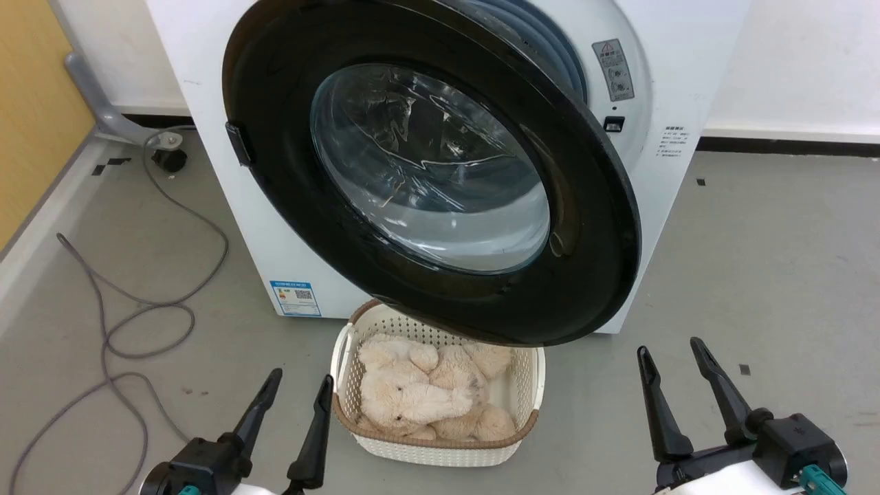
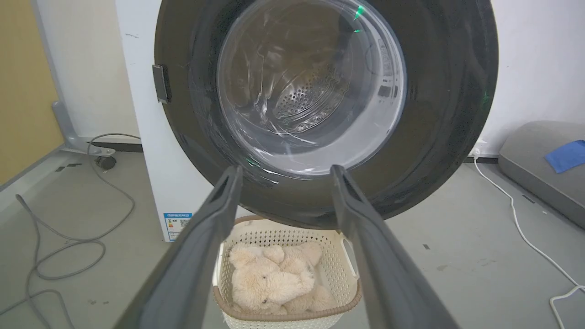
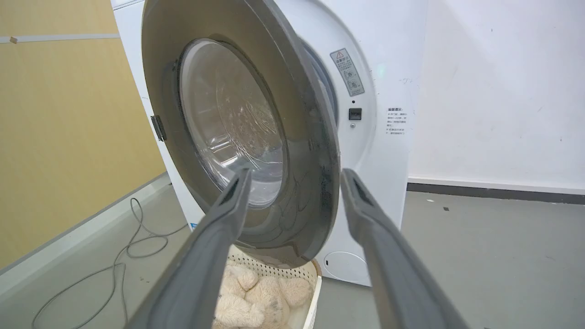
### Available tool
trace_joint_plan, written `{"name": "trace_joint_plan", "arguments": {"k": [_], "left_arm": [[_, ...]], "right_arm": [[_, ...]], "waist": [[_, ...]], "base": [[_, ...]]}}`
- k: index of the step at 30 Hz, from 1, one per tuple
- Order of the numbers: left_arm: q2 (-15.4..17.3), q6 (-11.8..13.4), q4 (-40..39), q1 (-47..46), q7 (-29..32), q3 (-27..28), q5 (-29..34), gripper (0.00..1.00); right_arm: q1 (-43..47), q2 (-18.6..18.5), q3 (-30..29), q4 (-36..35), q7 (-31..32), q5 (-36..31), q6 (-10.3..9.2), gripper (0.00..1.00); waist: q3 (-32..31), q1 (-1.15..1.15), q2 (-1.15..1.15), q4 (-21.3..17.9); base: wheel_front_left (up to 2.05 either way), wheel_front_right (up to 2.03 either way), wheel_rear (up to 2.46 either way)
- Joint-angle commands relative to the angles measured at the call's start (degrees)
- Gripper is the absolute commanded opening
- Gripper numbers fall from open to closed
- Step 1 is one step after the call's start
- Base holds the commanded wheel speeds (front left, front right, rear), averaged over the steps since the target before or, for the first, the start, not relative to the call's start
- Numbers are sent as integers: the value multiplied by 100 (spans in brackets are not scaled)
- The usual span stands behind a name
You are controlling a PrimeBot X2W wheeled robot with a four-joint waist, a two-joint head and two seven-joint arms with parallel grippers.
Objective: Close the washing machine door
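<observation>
Left gripper (image 1: 302, 375) and right gripper (image 1: 669, 345): wide open, empty. The door (image 1: 426, 172) sticks out at the upper middle of the frame; the right one is nearer

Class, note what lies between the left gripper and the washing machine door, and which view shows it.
A cream basket of plush toys on the floor, its far end under the washing machine door, ahead of the left gripper; left wrist view.

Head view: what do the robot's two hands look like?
The left gripper and right gripper each have two long, thin black fingers tapering to pointed tips, like tongs. They grow from chunky black blocks, each with a small teal plug. Behind those, the arm shell is white.
</observation>
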Motion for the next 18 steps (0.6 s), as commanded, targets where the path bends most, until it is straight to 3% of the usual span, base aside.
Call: {"name": "trace_joint_plan", "arguments": {"k": [1,2,3,4,9,18], "left_arm": [[-41,-36,-23,-62,-30,48,54,100],[-69,-48,-32,-77,-30,72,83,100],[-94,-60,-36,-97,-30,89,116,100],[-115,-73,-39,-118,-30,101,150,100],[-264,-129,-61,-274,-30,173,283,100],[-454,-243,-111,-606,-30,188,441,100]], "right_arm": [[62,13,-15,5,-24,30,5,100],[52,13,-26,8,-24,47,5,73],[37,13,-28,5,-24,45,5,22],[19,13,-10,2,-24,23,5,0],[-190,-182,233,-27,-24,-66,5,0],[-1269,-1160,1199,346,143,163,5,0]], "waist": [[32,0,0,7],[63,0,0,16],[96,0,0,29],[132,0,0,47],[350,0,0,195],[855,0,0,511]], "base": [[0,0,0],[0,0,0],[0,0,0],[0,0,0],[0,0,0],[0,0,0]]}}
